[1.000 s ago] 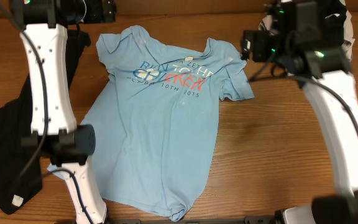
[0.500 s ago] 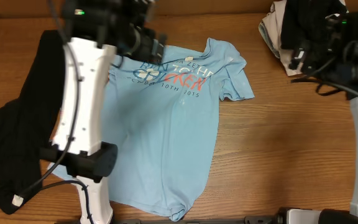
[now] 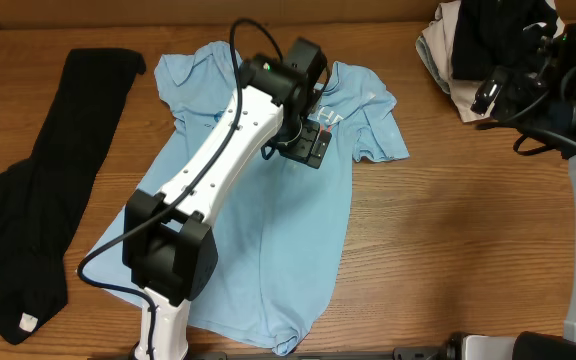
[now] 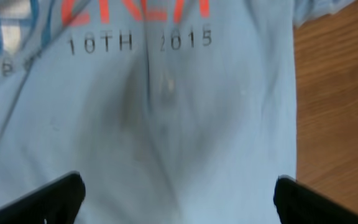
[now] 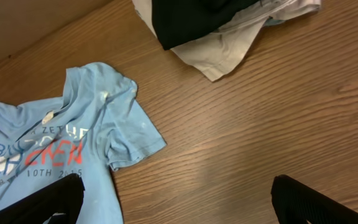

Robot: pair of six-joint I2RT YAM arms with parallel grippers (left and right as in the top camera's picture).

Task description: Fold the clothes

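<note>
Wooden table (image 3: 448,250), warm brown grain (running side to side), tan panel (image 3: 118,8) behind

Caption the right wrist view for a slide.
Open right tool over the table, light-blue T-shirt at left, black and beige garments heaped at top.

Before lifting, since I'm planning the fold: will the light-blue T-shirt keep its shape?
Probably not: the light-blue T-shirt lies flat with soft wrinkles, so it should drape limply. Pushed across the wooden table, it would likely bunch.

We see the T-shirt (image 3: 278,250) as soft matt cloth, the long black garment (image 3: 58,150) likewise, and the surface (image 3: 468,220) as smooth grained wood.
</note>
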